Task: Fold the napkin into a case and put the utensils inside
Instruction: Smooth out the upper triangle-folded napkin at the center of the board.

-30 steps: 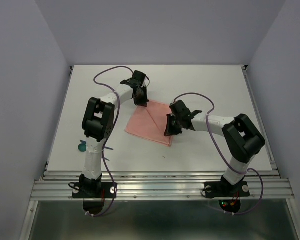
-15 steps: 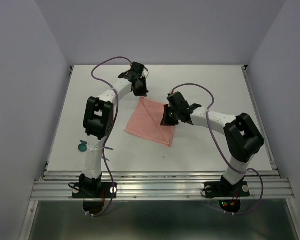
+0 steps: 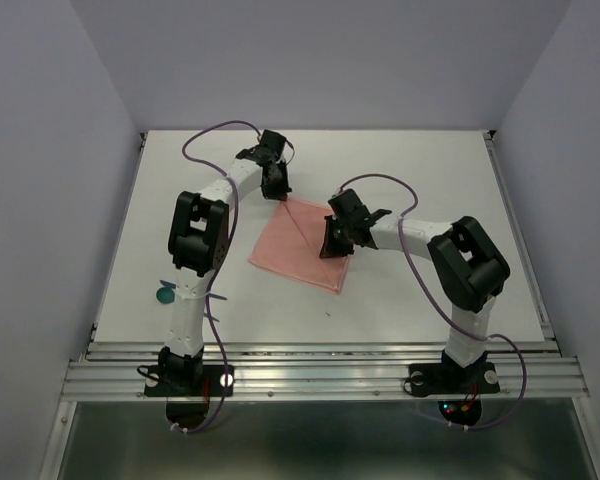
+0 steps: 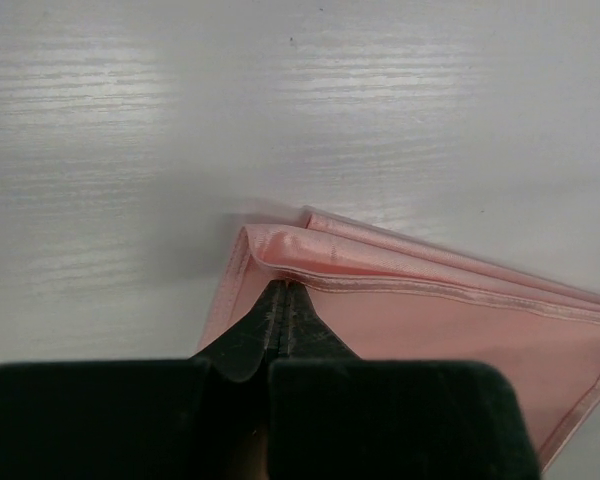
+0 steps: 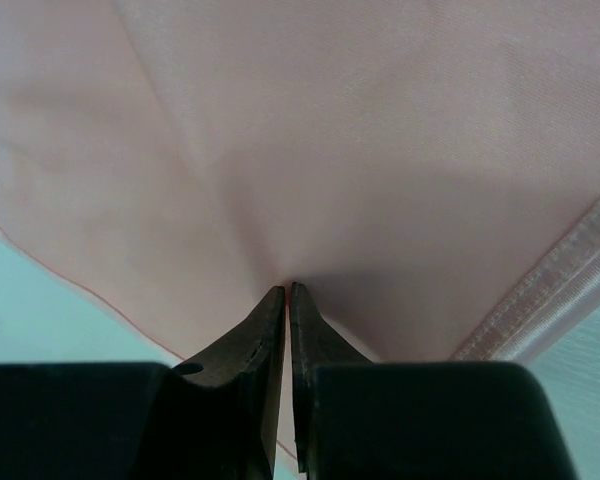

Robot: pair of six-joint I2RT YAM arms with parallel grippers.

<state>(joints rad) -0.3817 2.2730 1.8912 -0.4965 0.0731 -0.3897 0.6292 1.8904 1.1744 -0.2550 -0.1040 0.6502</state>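
The salmon-pink napkin (image 3: 298,248) lies flat on the white table as a folded shape with a diagonal crease. My left gripper (image 3: 277,189) is at its far corner, jaws shut and empty by the doubled hem (image 4: 310,255); its tips (image 4: 283,286) press on the cloth there. My right gripper (image 3: 332,243) sits over the napkin's right side. Its jaws are closed and empty, tips pressing on the cloth (image 5: 310,200), which fills the right wrist view. One teal utensil with a round end (image 3: 164,294) lies beside the left arm's base, apart from the napkin.
Purple cables (image 3: 215,135) loop above both arms. The left arm's upper link (image 3: 198,235) stands just left of the napkin. Grey walls (image 3: 40,200) close in the table on three sides, and a metal rail (image 3: 320,375) runs along the near edge.
My right gripper has slid left and slightly away along the napkin's right side, and its elbow came in. My left gripper has shifted a little farther back to the napkin's far corner.
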